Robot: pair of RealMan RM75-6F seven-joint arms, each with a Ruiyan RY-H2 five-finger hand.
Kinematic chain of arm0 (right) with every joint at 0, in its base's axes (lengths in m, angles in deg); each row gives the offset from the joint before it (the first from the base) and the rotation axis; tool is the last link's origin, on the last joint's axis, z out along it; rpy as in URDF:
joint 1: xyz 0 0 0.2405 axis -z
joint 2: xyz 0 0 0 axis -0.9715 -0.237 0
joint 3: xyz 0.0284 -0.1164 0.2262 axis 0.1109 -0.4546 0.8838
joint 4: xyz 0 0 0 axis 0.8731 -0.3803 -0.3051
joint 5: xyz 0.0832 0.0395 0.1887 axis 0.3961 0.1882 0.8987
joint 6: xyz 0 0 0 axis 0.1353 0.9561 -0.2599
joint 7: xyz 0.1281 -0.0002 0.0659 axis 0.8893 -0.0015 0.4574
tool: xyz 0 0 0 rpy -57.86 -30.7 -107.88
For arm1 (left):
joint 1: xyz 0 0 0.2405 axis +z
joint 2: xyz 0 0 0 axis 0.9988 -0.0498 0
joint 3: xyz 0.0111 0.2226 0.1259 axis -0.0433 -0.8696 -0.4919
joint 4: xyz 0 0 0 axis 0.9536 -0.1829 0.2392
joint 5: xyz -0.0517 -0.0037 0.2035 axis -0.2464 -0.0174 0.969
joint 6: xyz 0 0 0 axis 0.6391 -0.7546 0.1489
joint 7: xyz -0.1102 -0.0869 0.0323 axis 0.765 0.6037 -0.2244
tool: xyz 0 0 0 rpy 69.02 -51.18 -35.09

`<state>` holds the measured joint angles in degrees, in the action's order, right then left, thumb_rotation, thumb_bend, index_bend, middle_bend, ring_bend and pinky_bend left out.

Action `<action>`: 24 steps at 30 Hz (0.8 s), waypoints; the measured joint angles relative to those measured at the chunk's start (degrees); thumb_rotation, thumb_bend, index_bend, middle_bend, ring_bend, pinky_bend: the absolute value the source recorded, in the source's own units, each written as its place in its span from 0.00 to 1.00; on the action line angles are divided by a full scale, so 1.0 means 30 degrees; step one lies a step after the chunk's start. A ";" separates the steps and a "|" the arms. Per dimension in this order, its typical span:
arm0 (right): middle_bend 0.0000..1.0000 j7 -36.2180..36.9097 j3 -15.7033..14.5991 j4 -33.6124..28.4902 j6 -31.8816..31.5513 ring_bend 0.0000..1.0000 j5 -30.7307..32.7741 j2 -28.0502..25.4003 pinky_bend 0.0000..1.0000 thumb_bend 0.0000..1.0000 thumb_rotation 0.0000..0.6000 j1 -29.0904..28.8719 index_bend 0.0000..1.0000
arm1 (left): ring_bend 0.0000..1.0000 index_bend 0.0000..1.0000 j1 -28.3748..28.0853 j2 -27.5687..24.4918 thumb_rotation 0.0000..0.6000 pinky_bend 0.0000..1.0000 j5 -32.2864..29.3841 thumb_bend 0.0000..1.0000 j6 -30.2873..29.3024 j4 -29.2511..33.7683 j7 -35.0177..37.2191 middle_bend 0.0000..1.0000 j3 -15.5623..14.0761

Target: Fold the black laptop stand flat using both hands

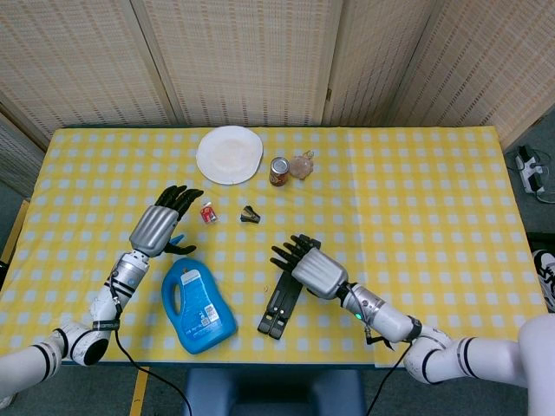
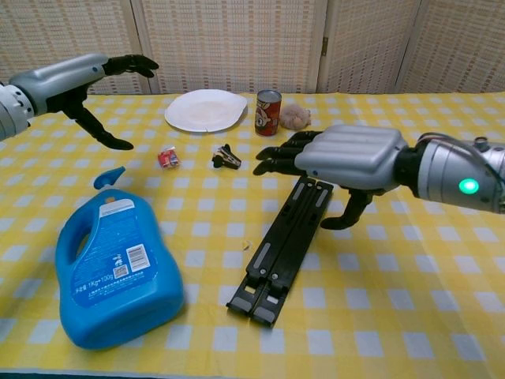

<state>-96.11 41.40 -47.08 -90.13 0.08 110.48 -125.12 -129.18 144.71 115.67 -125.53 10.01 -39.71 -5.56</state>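
Black metal folding laptop stand (image 2: 286,241) lying flat, bars together. Right hand (image 2: 347,155) hovering above, fingers apart, empty; left hand (image 2: 75,79) likewise. Risk: descending fingers nudging bars apart again.

We see a rectangular surface covered by a yellow-and-white checked cloth (image 1: 416,191), lit evenly with soft shadows. Behind it stand beige woven folding screen panels (image 1: 243,61) with pale wooden frames, filling the whole back of the scene. At the right edge, on the grey floor (image 1: 542,173), lies a white power strip with cables (image 1: 529,169).
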 measured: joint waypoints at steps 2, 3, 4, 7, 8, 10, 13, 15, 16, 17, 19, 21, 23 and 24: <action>0.07 0.0275 0.0018 -0.0663 -0.1054 0.09 0.0095 -0.0825 0.00 0.32 1.00 0.0727 0.00 | 0.05 0.11 0.0311 -0.0358 1.00 0.00 -0.0398 0.13 -0.0228 0.0325 -0.0423 0.13 0.0098; 0.10 0.0373 0.0013 -0.0954 -0.1528 0.10 0.0138 -0.1210 0.00 0.32 1.00 0.1071 0.03 | 0.05 0.11 0.0456 -0.0523 1.00 0.00 -0.0529 0.13 -0.0366 0.0470 -0.0568 0.13 0.0135; 0.13 0.0454 -0.0005 -0.1250 -0.2002 0.11 0.0185 -0.1621 0.00 0.32 1.00 0.1428 0.07 | 0.05 0.11 0.0652 -0.0729 1.00 0.00 -0.0656 0.13 -0.0585 0.0621 -0.0744 0.13 0.0173; 0.17 0.0671 -0.0194 -0.2159 -0.3499 0.14 0.0319 -0.3105 0.00 0.32 1.00 0.2714 0.15 | 0.05 0.11 0.1211 -0.1205 1.00 0.00 -0.0894 0.13 -0.1252 0.0886 -0.1225 0.13 0.0209; 0.18 0.0764 -0.0283 -0.2381 -0.3937 0.15 0.0332 -0.3551 0.00 0.32 1.00 0.3139 0.15 | 0.05 0.11 0.1405 -0.1355 1.00 0.00 -0.0959 0.13 -0.1473 0.0949 -0.1396 0.13 0.0206; 0.20 0.1044 -0.0509 -0.2757 -0.4928 0.16 0.0392 -0.4464 0.00 0.32 1.00 0.4114 0.15 | 0.05 0.11 0.1851 -0.1658 1.00 0.00 -0.1111 0.13 -0.1963 0.1089 -0.1754 0.13 0.0190; 0.20 0.1671 -0.0870 -0.3112 -0.6281 0.18 0.0404 -0.5544 0.04 0.32 1.00 0.5462 0.15 | 0.05 0.11 0.2589 -0.2197 1.00 0.00 -0.1337 0.13 -0.2731 0.1377 -0.2108 0.13 0.0132; 0.20 0.2318 -0.1117 -0.3287 -0.7213 0.19 0.0408 -0.6250 0.07 0.32 1.00 0.6428 0.12 | 0.05 0.11 0.3111 -0.2640 1.00 0.00 -0.1527 0.13 -0.3197 0.1667 -0.2265 0.13 0.0075; 0.20 0.2671 -0.1220 -0.3349 -0.7634 0.20 0.0395 -0.6525 0.08 0.32 1.00 0.6850 0.10 | 0.05 0.11 0.3508 -0.2977 1.00 0.00 -0.1650 0.13 -0.3530 0.1967 -0.2376 0.13 0.0017; 0.20 0.3197 -0.1341 -0.3412 -0.8191 0.20 0.0379 -0.6800 0.08 0.32 1.00 0.7397 0.08 | 0.05 0.11 0.3808 -0.3235 1.00 0.00 -0.1744 0.13 -0.3767 0.2236 -0.2465 0.13 -0.0039; 0.20 0.4017 -0.1493 -0.3472 -0.8996 0.22 0.0366 -0.7142 0.09 0.32 1.00 0.8249 0.06 | 0.05 0.11 0.4651 -0.3906 1.00 0.00 -0.1945 0.13 -0.4392 0.3067 -0.2679 0.13 -0.0243; 0.22 0.4843 -0.1632 -0.3492 -0.9917 0.22 0.0366 -0.7482 0.11 0.32 1.00 0.9245 0.06 | 0.04 0.11 0.5217 -0.4244 1.00 0.00 -0.1979 0.13 -0.4841 0.3569 -0.2790 0.13 -0.0433; 0.23 0.5449 -0.1728 -0.3426 -1.0815 0.23 0.0397 -0.7669 0.12 0.33 1.00 1.0202 0.06 | 0.04 0.11 0.6030 -0.4558 1.00 0.00 -0.1872 0.13 -0.5561 0.4161 -0.2910 0.13 -0.0812; 0.23 0.5649 -0.1757 -0.3370 -1.1175 0.23 0.0415 -0.7708 0.13 0.32 1.00 1.0590 0.06 | 0.04 0.11 0.6383 -0.4683 1.00 0.00 -0.1789 0.13 -0.5886 0.4396 -0.2960 0.13 -0.0998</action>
<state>-79.16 36.13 -57.19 -123.65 1.32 87.36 -93.35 -110.03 130.66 110.30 -143.19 23.20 -48.59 -8.56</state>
